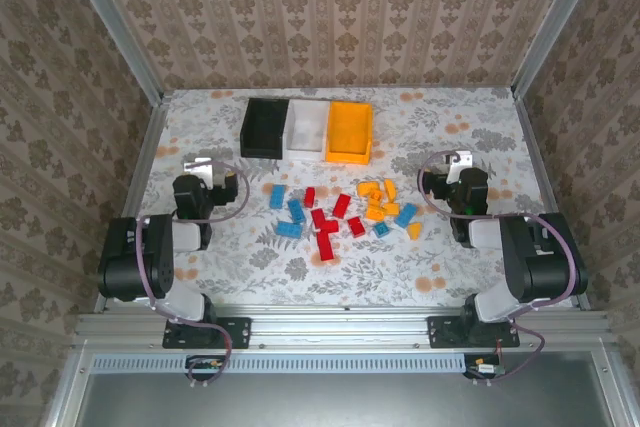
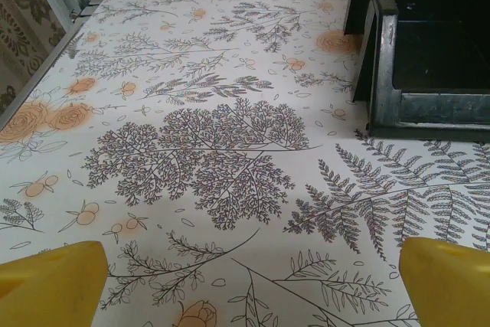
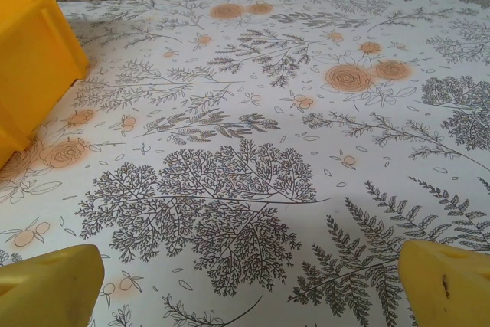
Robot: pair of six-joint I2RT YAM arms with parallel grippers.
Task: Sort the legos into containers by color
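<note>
The legos lie loose at mid-table: blue ones (image 1: 288, 215) on the left, red ones (image 1: 330, 222) in the centre, orange-yellow ones (image 1: 378, 199) on the right, with two more blue among them. Behind them the containers stand side by side: black (image 1: 265, 127), white (image 1: 307, 125), orange (image 1: 349, 131). My left gripper (image 1: 205, 169) hovers left of the bricks, open (image 2: 249, 296), nothing between its yellow fingertips (image 2: 50, 285); the black bin (image 2: 444, 109) is ahead to its right. My right gripper (image 1: 452, 165) is right of the bricks, open and empty (image 3: 249, 296), the orange bin (image 3: 31, 51) ahead to its left.
A floral cloth (image 1: 400, 267) covers the table. Metal frame rails (image 1: 150, 147) and wallpapered walls close in the left, right and back sides. Both arm bases sit on the rail at the near edge (image 1: 340, 327).
</note>
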